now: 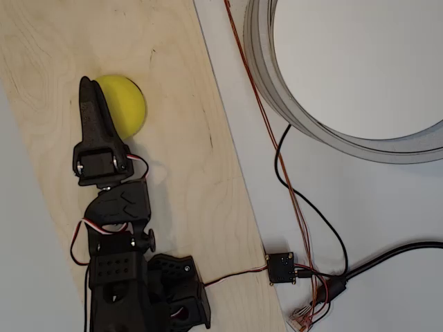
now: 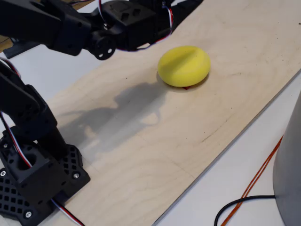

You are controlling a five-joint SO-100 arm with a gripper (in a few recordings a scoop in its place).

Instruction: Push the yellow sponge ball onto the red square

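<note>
- This is looking like a robotics lab or maker's workbench.
- A black 3D-printed arm (image 1: 121, 277) is sitting on a bare plywood board (image 1: 187, 138) lying on a white table (image 1: 360, 207).
- Loose cables (image 1: 325, 228) and thin copper wires (image 1: 266, 117) are trailing to a small black connector module (image 1: 282, 268).
</note>
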